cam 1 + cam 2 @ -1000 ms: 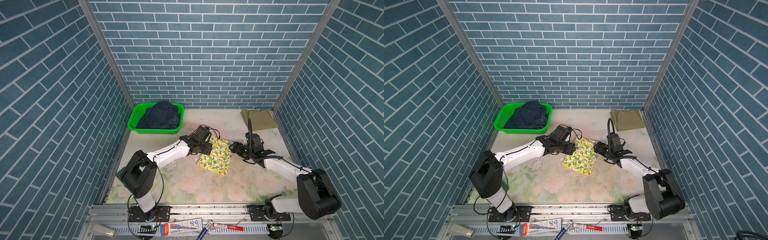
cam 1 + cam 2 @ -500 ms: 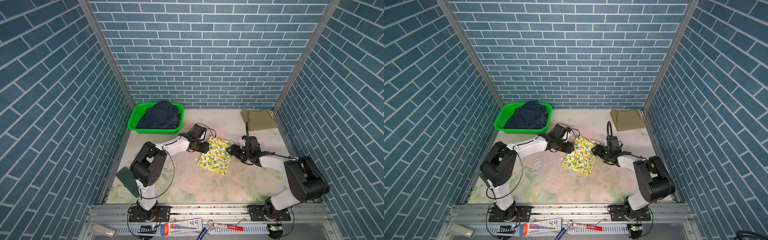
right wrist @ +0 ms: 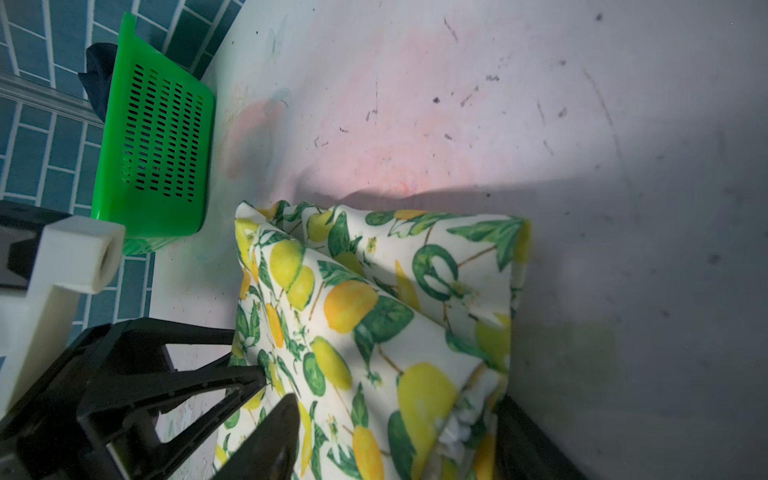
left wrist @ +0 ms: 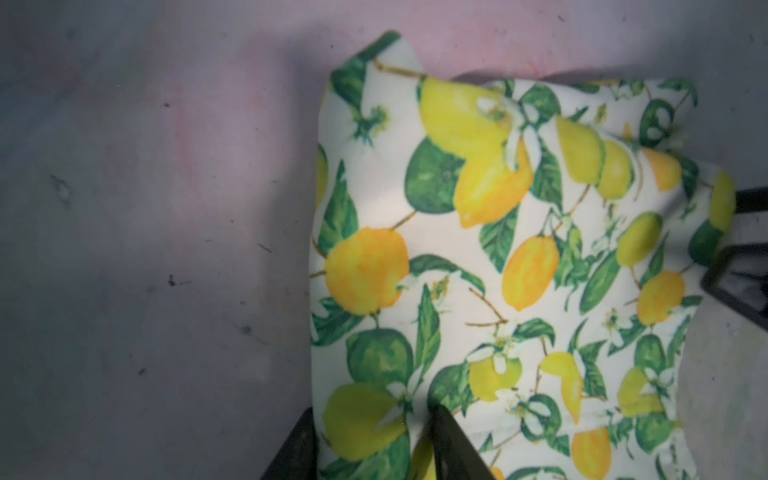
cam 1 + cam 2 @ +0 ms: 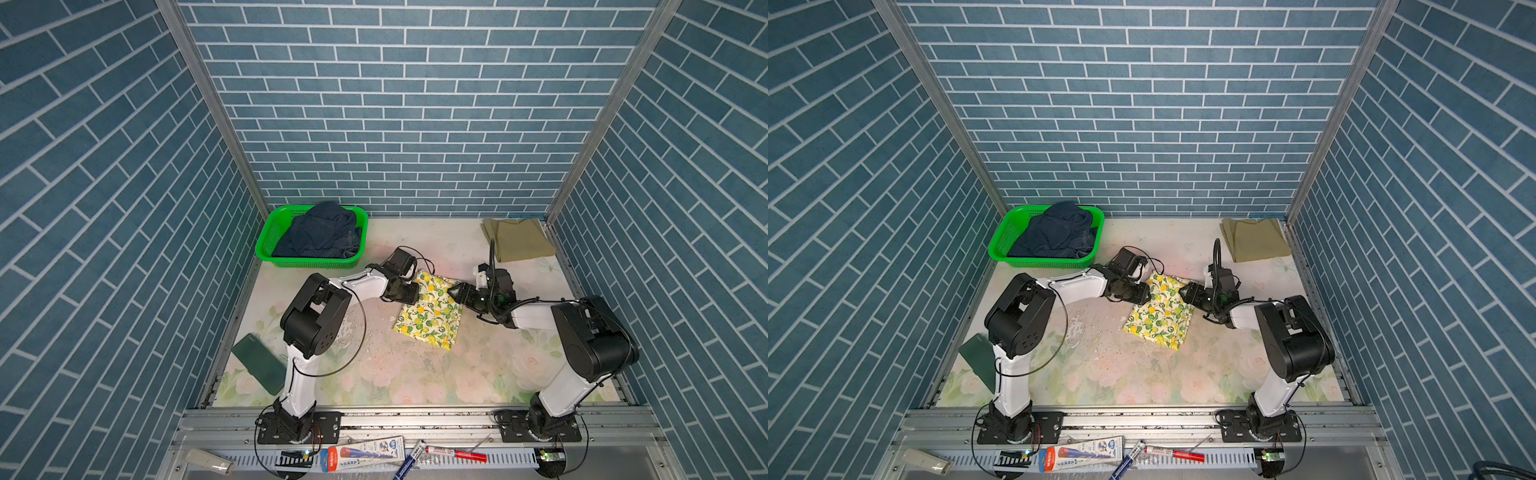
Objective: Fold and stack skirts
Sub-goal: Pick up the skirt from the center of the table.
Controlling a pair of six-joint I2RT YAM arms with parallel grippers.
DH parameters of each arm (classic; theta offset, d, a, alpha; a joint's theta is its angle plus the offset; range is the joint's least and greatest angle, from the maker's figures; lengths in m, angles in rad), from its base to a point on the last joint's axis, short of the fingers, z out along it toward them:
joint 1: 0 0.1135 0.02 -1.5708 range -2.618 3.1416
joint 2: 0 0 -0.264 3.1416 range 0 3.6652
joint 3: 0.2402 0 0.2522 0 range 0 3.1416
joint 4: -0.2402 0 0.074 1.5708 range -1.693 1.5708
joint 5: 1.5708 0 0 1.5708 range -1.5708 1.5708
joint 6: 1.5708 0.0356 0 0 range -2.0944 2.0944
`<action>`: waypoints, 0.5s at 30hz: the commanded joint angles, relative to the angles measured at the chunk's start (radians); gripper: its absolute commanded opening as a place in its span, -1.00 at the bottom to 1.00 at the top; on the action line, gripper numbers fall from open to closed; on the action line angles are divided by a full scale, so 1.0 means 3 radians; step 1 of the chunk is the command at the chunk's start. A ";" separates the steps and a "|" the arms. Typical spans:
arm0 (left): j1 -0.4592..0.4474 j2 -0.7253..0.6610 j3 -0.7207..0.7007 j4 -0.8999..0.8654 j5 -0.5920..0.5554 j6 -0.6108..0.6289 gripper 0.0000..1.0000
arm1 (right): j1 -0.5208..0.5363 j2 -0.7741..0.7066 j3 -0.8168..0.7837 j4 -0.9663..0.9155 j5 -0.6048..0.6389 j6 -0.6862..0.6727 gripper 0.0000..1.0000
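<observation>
The lemon-print skirt (image 5: 430, 309) (image 5: 1160, 313) lies folded flat mid-table. My left gripper (image 5: 409, 291) (image 4: 372, 411) is open at its far left corner. One finger rests on the print and the other just off the cloth's edge. At the far right corner my right gripper (image 5: 455, 293) (image 3: 395, 401) is open, its jaws wide across the cloth. The cloth between the right jaws is creased. The olive-khaki skirt (image 5: 517, 241) (image 5: 1254, 239) lies folded at the back right. The navy denim skirt (image 5: 320, 230) (image 5: 1054, 230) is heaped in the basket.
The green mesh basket (image 5: 270, 232) (image 3: 158, 145) stands at the back left. A dark green flat piece (image 5: 259, 368) lies by the left wall near the front. Pens and a tube (image 5: 365, 451) lie on the front rail. Tiled walls enclose three sides.
Both arms have drawn their elbows up and in while the wrists stayed at the lemon skirt's far corners. The left jaws have narrowed around the cloth's edge, and the right ones slightly.
</observation>
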 commanded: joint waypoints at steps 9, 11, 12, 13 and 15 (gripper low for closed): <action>-0.0008 0.0184 0.0103 -0.0125 -0.0098 -0.0081 -0.41 | -0.0006 0.0558 -0.0036 -0.0428 0.0043 -0.0065 0.32; -0.0015 0.0191 0.0100 -0.0125 -0.0096 -0.0093 -0.43 | -0.0004 0.0633 0.0011 -0.0398 -0.0034 -0.0083 0.28; -0.0018 0.0188 0.0094 -0.0120 -0.0096 -0.0096 -0.43 | -0.0004 0.0667 0.0031 -0.0378 -0.0074 -0.0093 0.25; -0.0027 0.0189 0.0089 -0.0115 -0.0099 -0.0098 -0.44 | -0.0003 0.0703 0.0050 -0.0329 -0.0132 -0.0109 0.20; -0.0033 0.0192 0.0089 -0.0107 -0.0091 -0.0109 -0.44 | 0.0006 0.0755 0.0100 -0.0273 -0.0244 -0.0152 0.11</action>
